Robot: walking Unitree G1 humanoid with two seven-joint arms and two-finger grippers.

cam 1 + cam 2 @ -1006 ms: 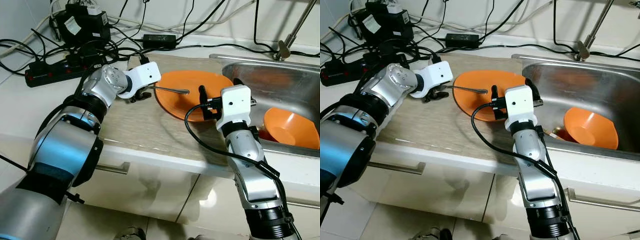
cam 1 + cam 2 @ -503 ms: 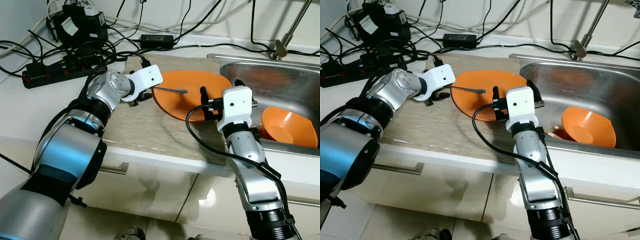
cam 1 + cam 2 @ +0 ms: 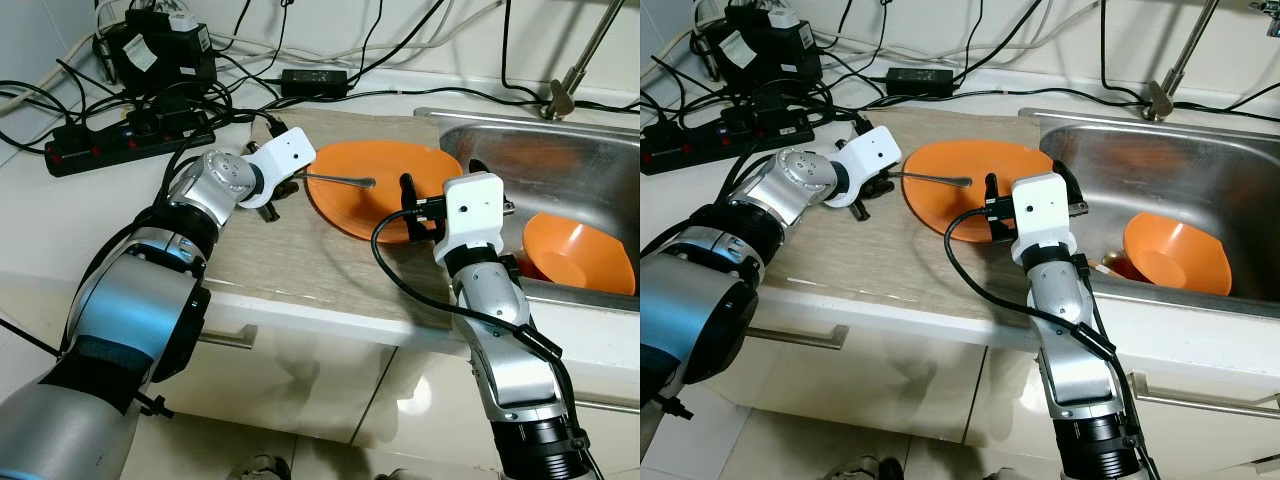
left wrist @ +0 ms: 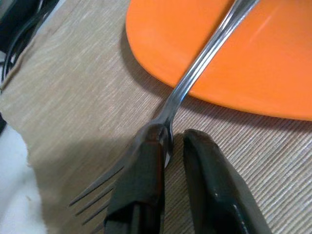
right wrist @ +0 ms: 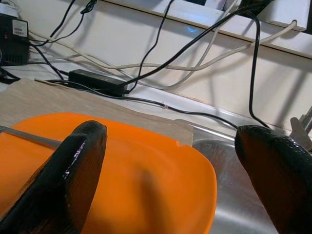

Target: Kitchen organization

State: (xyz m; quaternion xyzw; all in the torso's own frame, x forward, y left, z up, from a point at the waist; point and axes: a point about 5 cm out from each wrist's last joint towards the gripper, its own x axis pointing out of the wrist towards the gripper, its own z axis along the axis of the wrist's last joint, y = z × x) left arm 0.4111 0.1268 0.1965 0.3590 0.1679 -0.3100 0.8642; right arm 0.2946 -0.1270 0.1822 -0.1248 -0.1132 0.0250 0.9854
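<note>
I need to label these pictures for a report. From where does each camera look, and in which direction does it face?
Left eye view: on the head, facing forward and down at the beige mat, orange plate and sink; both silver arms show.
Right eye view: the other eye of the same head camera, same scene.
Left wrist view: along the left gripper, shut on the fork at the plate's edge.
Right wrist view: along the right gripper, open, facing the back wall across the plate.
All four views share the plate.
</note>
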